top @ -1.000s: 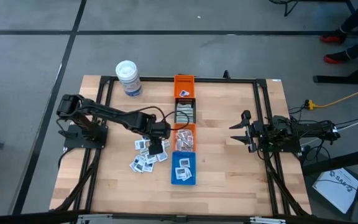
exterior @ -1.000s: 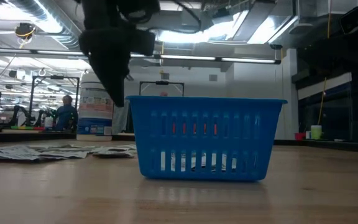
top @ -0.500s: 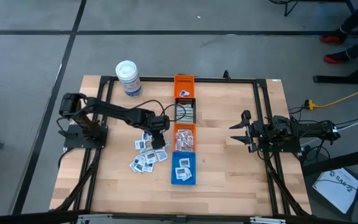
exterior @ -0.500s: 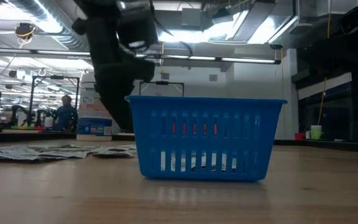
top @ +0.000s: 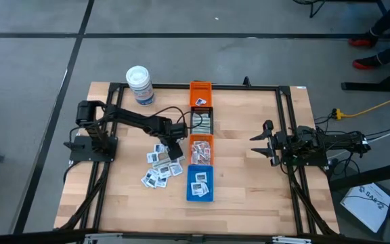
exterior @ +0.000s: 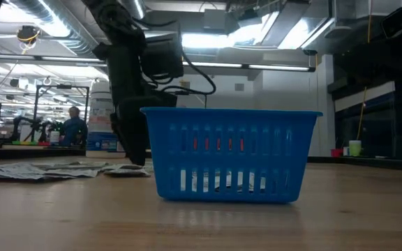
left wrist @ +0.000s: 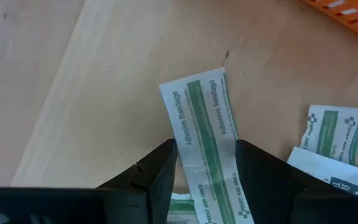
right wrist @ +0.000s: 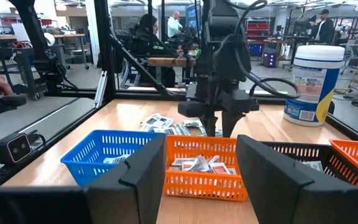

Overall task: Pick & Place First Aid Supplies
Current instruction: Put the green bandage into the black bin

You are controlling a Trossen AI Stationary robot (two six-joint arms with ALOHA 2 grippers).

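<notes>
On the wooden bench (top: 249, 183) the left tool (top: 174, 150) is down over the upper edge of the scattered packets (top: 160, 168), which lie at about nine o'clock from the blue bin (top: 200, 183). Its two fingers (left wrist: 160, 180) stand apart on either side of a white bandage strip (left wrist: 207, 134) with green print that lies flat on the wood; whether they pinch it cannot be told. More packets sit inside the lower orange bin (top: 202, 150), the black bin (top: 202, 122) and the blue one. The right tool (top: 261, 144) waits well apart at three o'clock from the bins, its fingers spread wide with nothing between them. A white tub (top: 140, 85) stands at eleven o'clock.
</notes>
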